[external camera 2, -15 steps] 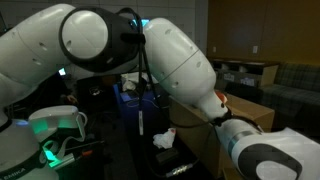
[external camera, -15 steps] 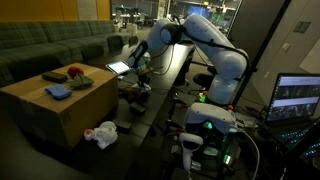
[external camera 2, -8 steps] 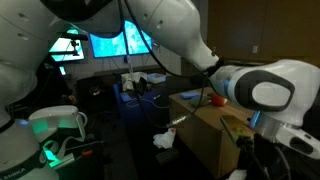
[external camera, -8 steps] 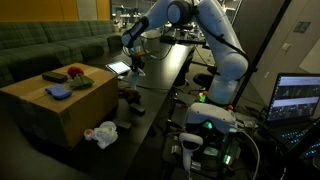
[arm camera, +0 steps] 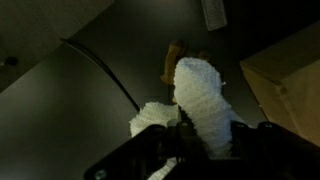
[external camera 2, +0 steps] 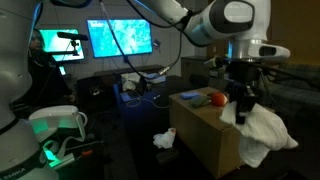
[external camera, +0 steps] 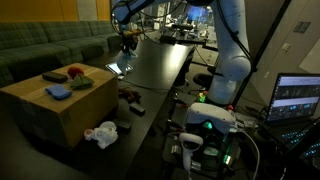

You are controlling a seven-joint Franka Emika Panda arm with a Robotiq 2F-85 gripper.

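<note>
- In a dim room, a long green sofa [external camera: 45, 45] stands by the wall, and bright blue screens [external camera 2: 120, 40] glow at the back.
- Next to the sofa, a long dark table [external camera: 160, 70] runs away from the camera.
- A brown cardboard box [external camera 2: 205, 140] stands on the dark table.
- The big white robot arm [external camera 2: 215, 20] reaches high up, beside the box.
- A white towel [external camera 2: 265, 135] hangs in the air from the pincer, just beside the box's top corner. In the wrist view it dangles over the dark table.
- The pincer [external camera 2: 243, 100] is closed tight on the top of the white towel.
- A crumpled white rag [external camera: 101, 133] lies on the table, beside the box.
- A blue cloth [external camera: 58, 91] and a red ball [external camera 2: 216, 99] rest on top of the box.
</note>
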